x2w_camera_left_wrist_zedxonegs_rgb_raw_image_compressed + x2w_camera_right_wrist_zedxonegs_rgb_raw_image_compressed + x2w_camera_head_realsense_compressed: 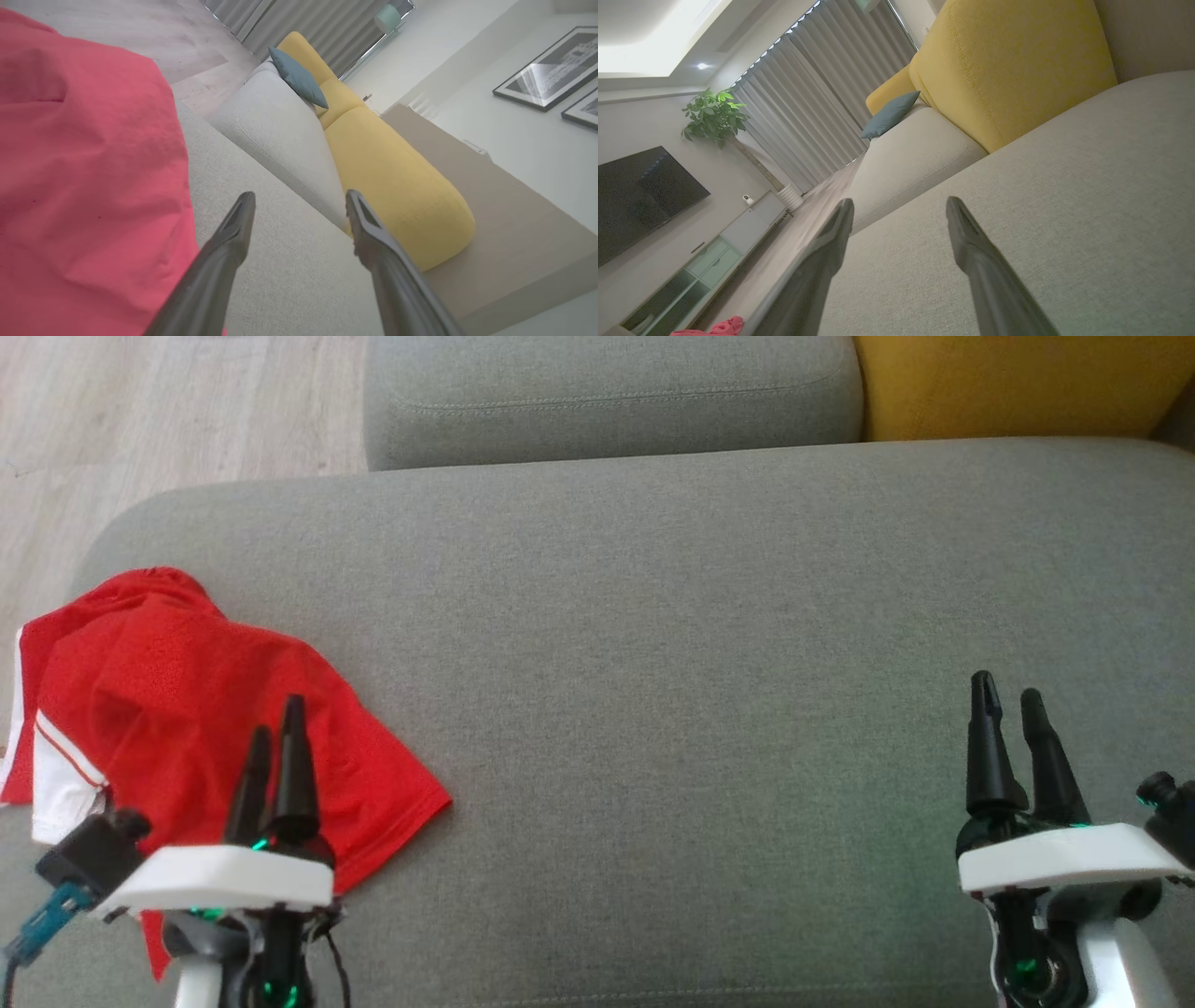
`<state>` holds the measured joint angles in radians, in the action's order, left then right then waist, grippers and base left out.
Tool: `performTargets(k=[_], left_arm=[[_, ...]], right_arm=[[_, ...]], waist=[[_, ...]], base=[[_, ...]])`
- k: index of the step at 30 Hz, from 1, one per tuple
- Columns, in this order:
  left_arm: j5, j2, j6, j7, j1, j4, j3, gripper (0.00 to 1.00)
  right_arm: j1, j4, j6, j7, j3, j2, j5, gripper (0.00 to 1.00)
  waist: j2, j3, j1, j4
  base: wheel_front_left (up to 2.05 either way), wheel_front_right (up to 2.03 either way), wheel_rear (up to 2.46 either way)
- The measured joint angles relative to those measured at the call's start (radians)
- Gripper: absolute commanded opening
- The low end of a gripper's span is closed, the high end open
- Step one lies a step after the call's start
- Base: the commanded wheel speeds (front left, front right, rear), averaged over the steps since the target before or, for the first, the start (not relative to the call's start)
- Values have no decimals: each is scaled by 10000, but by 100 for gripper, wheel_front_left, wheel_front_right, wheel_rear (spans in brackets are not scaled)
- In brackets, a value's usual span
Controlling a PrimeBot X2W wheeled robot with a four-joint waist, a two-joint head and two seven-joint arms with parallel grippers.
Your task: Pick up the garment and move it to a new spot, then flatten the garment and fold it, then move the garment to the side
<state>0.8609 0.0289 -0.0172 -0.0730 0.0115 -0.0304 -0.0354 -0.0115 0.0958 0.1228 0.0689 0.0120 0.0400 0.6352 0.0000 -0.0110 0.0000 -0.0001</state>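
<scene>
Pickup judged pending; red jersey [187,691] at left edge of sofa seat [700,644] must be pinched. Left end effector [277,717], right end effector [1005,686] spread wide, empty.

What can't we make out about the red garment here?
- Head view: garment lower part hidden behind left gripper; left side cut by frame.
- Left wrist view: garment cut by left and bottom edges.
- Right wrist view: garment a red scrap at bottom edge, too small.
- Garment type: crumpled, cannot tell.
</scene>
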Motion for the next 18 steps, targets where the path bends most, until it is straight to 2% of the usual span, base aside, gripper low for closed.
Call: performTargets(k=[5, 11, 18], left_arm=[[-1116, 31, 12, -100, -2, 44, -364, 100], [-2071, 169, 284, -320, -3, 84, -819, 100], [-3233, 525, 884, -483, -17, 222, -1505, 100]], right_arm=[[0, -84, 0, 155, -17, 2, -757, 100], [1, -79, 0, 303, -94, 4, -1802, 100], [1, -157, 0, 508, -159, 4, -2838, 100]], waist=[[0, -14, 0, -19], [0, -15, 0, -14], [0, -20, 0, -38]], base=[[0, 0, 0], [0, 0, 0], [0, 0, 0]])
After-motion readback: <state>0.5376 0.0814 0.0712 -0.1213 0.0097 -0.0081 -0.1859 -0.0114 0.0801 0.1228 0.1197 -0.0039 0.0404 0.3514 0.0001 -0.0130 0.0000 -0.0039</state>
